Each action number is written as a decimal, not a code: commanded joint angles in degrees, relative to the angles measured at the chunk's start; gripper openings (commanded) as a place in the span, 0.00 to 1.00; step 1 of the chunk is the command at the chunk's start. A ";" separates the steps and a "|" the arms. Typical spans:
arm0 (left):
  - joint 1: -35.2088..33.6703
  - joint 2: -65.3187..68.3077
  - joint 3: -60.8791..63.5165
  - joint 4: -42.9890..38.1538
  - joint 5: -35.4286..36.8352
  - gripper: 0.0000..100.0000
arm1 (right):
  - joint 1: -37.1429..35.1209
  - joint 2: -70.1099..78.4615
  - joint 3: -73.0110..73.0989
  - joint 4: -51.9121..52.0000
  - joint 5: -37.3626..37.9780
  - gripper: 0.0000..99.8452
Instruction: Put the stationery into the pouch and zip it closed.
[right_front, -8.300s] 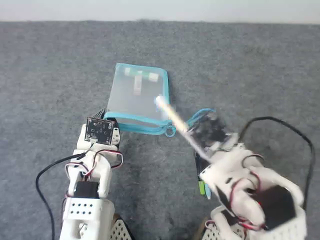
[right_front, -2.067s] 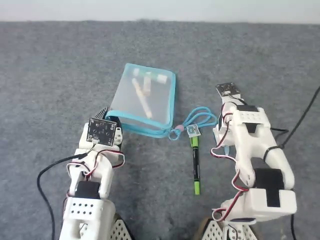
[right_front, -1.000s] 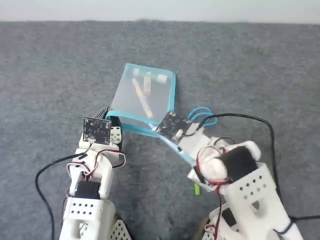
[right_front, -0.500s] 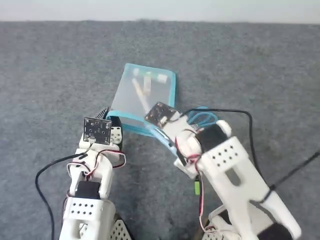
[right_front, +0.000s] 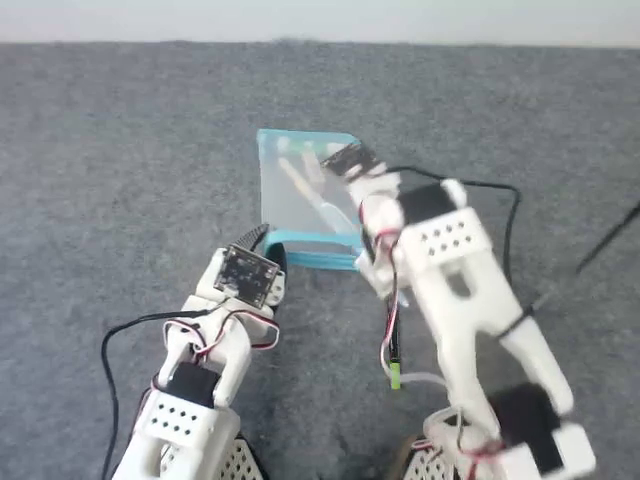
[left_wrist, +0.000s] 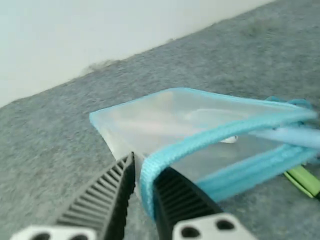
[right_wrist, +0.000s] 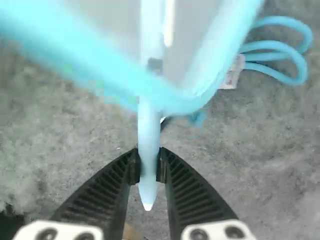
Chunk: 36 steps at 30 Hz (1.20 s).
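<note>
The translucent pouch (right_front: 292, 212) with blue trim lies mid-table, holding several pale stationery pieces (right_front: 292, 168). My left gripper (right_front: 266, 240) is shut on the pouch's blue rim (left_wrist: 165, 157) at its near corner and holds the mouth apart. My right gripper (right_wrist: 148, 167) is shut on a light blue pen (right_wrist: 149, 135). The pen's far end passes the blue rim into the pouch (right_wrist: 200, 30). In the high view the right arm (right_front: 440, 240) reaches over the pouch's right side. A black pen with a green end (right_front: 394, 345) lies on the mat beneath that arm.
The pouch's blue cord loops (right_wrist: 280, 55) lie on the grey mat (right_front: 120, 150) beside the zip end. A pale wall runs along the mat's far edge (left_wrist: 75, 35). Open mat lies left of and beyond the pouch.
The right arm swung left and forward over the pouch, pushing the light blue pen into its mouth. The pouch turned and slid right, and the left arm followed with its grip.
</note>
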<state>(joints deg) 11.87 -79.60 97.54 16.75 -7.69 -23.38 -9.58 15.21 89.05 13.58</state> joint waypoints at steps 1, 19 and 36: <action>2.73 0.26 -0.57 0.26 -0.53 0.01 | 2.68 4.44 -8.35 2.24 -1.58 0.01; 2.29 0.26 -0.57 0.26 -0.53 0.01 | -8.57 9.80 -23.91 4.26 -3.34 0.18; -6.42 0.18 -1.89 -1.76 4.13 0.01 | -6.20 -13.32 -19.34 2.07 -3.34 0.23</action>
<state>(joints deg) 12.04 -79.60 97.63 16.84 -7.96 -30.77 -14.42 -5.01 93.54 10.59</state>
